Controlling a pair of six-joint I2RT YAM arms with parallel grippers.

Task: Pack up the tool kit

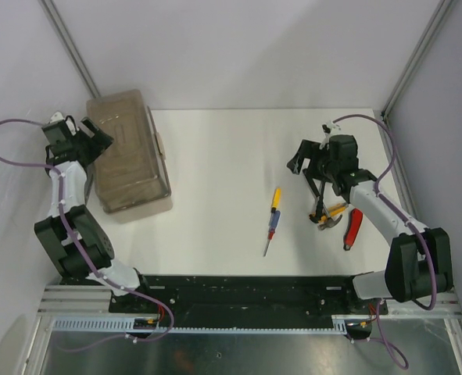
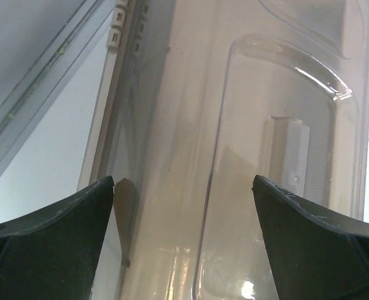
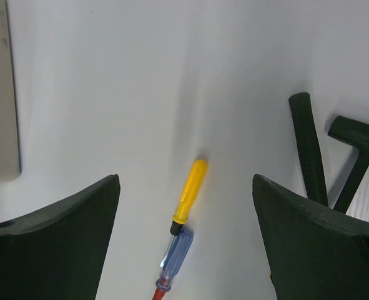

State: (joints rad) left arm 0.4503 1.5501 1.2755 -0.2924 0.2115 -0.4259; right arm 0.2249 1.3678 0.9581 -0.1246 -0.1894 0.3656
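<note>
**Both grippers open and empty; toolbox far left, tools on the right**

From the top view I see the toolbox [image 1: 129, 152] at the far left of the table [image 1: 215, 156], its long side running away from the arms. Its lid [image 2: 246, 156] looks to be down. My left gripper [image 1: 98, 137] is at the box's left far corner. On the left wrist camera, that gripper [image 2: 184, 187] has its fingers spread wide with nothing between them. The clear brownish lid fills the view just beyond the fingertips. I cannot tell whether they touch it.

My right gripper [image 1: 309, 160] hangs over the right half of the table, beyond the cluster of tools. On the right wrist camera it is wide open [image 3: 185, 181] and holding nothing.

Two screwdrivers lie end to end near the middle of the table, the yellow one farther from me, well apart from the box. They show between the right fingers [image 3: 184, 219] on the wrist view.

To their right, the hammer [image 1: 318, 205], a black T-shaped tool, a yellow tool and a red-handled tool [image 1: 352, 226] lie close together, the first three overlapping. Dark handles show at the right of the wrist view; the straight one looks like the hammer's.
</note>
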